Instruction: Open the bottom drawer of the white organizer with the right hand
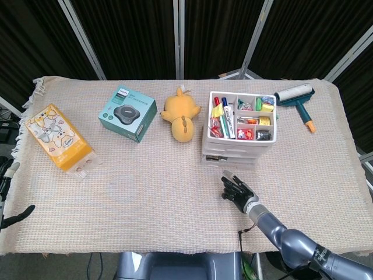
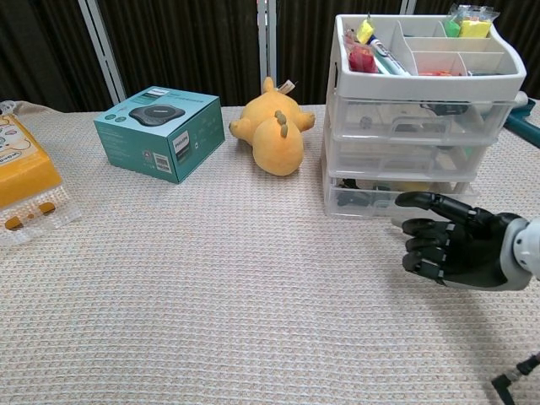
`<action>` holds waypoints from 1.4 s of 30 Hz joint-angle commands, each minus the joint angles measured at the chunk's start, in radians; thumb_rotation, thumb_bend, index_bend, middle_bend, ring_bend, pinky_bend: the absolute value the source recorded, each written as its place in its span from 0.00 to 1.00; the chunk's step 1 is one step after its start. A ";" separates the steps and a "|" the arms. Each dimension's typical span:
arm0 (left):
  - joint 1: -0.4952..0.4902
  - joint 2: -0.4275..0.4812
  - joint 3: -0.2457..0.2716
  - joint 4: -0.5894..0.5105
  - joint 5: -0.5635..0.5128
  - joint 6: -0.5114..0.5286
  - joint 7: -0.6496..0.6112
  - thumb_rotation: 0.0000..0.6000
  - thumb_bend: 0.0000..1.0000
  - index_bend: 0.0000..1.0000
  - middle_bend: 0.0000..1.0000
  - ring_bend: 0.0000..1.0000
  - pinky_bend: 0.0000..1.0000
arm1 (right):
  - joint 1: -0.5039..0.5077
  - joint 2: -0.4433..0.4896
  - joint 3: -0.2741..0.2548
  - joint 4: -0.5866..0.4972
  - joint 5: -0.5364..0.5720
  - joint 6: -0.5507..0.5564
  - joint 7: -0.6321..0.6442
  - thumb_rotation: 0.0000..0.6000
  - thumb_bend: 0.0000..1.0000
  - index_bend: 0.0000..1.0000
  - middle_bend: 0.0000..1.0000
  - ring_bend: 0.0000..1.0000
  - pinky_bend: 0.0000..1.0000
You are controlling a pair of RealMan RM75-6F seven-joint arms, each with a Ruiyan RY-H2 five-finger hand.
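The white organizer [image 1: 239, 146] [image 2: 422, 126] stands right of centre, with a top tray of pens and small items over three clear drawers. Its bottom drawer [image 2: 371, 201] [image 1: 230, 161] sticks out a little beyond the two above it. My right hand [image 1: 236, 189] [image 2: 451, 247] hovers low over the cloth just in front of that drawer. Its fingers are loosely bent and apart and hold nothing. One fingertip [image 2: 403, 201] lines up with the drawer front in the chest view, but the head view shows a small gap. Only a dark bit of my left arm [image 1: 17, 212] shows at the left edge.
A yellow plush [image 1: 180, 114] [image 2: 274, 126] lies left of the organizer, and a teal box [image 1: 127, 114] [image 2: 160, 131] further left. A yellow snack pack [image 1: 58, 137] sits at the far left. A lint roller [image 1: 297, 99] lies at the back right. A cable [image 1: 240, 236] trails below my right wrist.
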 commanded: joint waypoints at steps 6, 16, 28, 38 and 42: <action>0.002 -0.003 0.003 -0.005 0.014 0.009 0.012 1.00 0.15 0.00 0.00 0.00 0.00 | -0.116 0.081 -0.031 -0.152 -0.256 0.112 -0.080 1.00 0.28 0.17 0.85 0.87 0.74; 0.008 -0.005 0.001 -0.008 0.022 0.026 0.021 1.00 0.15 0.00 0.00 0.00 0.00 | -0.109 0.089 -0.138 -0.102 -0.574 0.339 -0.363 1.00 0.26 0.21 0.84 0.87 0.74; 0.006 -0.007 0.001 -0.007 0.024 0.023 0.027 1.00 0.15 0.00 0.00 0.00 0.00 | -0.047 -0.068 -0.251 0.184 -0.778 0.600 -0.683 1.00 0.27 0.30 0.85 0.87 0.74; 0.005 -0.008 0.001 -0.006 0.025 0.021 0.026 1.00 0.15 0.00 0.00 0.00 0.00 | -0.046 -0.126 -0.266 0.245 -0.810 0.610 -0.695 1.00 0.26 0.30 0.85 0.87 0.74; 0.006 -0.008 0.001 -0.004 0.026 0.023 0.022 1.00 0.14 0.00 0.00 0.00 0.00 | -0.040 -0.146 -0.256 0.266 -0.810 0.600 -0.686 1.00 0.26 0.29 0.85 0.87 0.74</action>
